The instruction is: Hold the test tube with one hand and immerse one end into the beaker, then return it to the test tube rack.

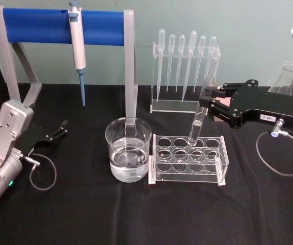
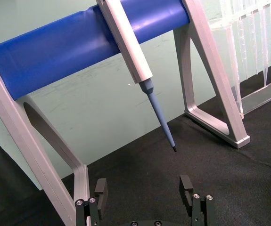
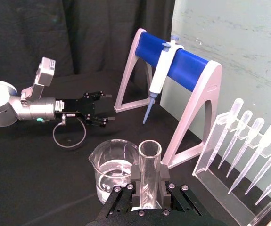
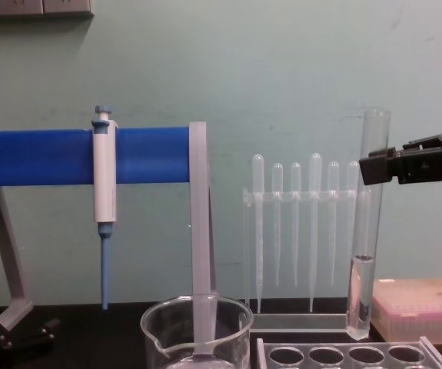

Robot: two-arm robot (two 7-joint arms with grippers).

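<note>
Head view: the right gripper [image 1: 206,97] clamps the test tube [image 1: 198,120] by its upper part, tilted, with its lower end over the back row of the test tube rack [image 1: 222,164] beside the beaker [image 1: 128,148]; whether it sits inside a hole is unclear. The left gripper [image 1: 59,130] rests apart, jaws spread and empty. Left wrist view: its fingers [image 2: 187,186] stand wide before a micropipette [image 2: 126,47] on a blue stand [image 2: 55,56]. Right wrist view: the tube's lower part is hidden behind the jaws; chest view: the tube's rounded end, holding liquid, hangs just above the rack, with beaker and rack cut off below.
</note>
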